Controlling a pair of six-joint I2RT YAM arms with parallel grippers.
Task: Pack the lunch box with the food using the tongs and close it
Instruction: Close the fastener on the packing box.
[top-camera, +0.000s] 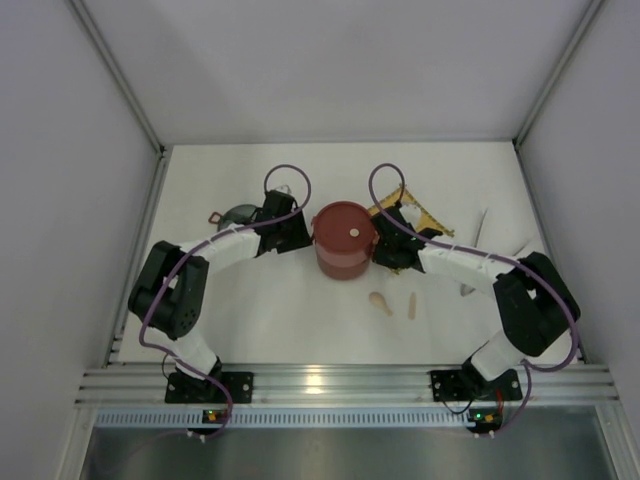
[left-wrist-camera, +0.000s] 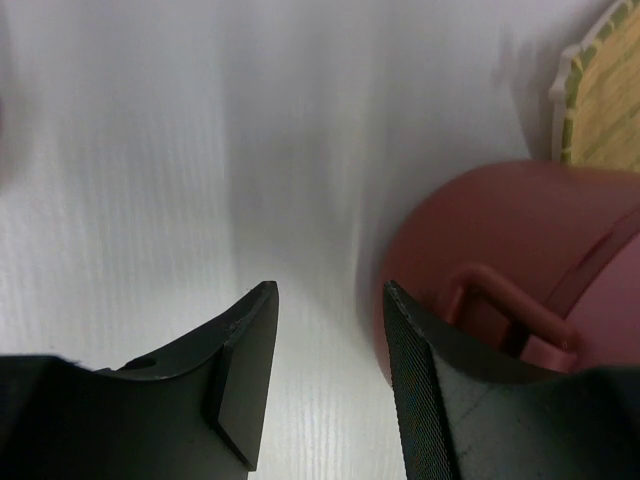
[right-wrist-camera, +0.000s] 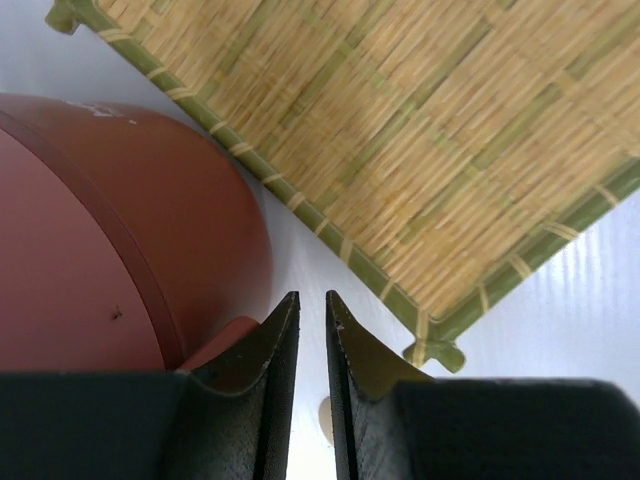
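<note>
The round maroon lunch box (top-camera: 345, 250) stands mid-table with its flat lid on, a pale dot (top-camera: 353, 233) at the lid's centre. My left gripper (top-camera: 300, 232) is at its left side, open with only bare table between the jaws. In the left wrist view its right finger (left-wrist-camera: 420, 380) sits beside the box's small side handle (left-wrist-camera: 490, 300). My right gripper (top-camera: 385, 247) is at the box's right side, its jaws a narrow gap apart and holding nothing (right-wrist-camera: 312, 305). The slim pale tongs (top-camera: 479, 228) lie on the table at the right. The food is hidden.
A second steel-lined bowl (top-camera: 235, 214) with a maroon handle sits behind my left arm. The yellow woven mat (top-camera: 412, 208) lies behind my right gripper, its green-edged corner (right-wrist-camera: 435, 350) close to the fingers. A beige spoon (top-camera: 380, 302) and stick (top-camera: 412, 306) lie in front of the box.
</note>
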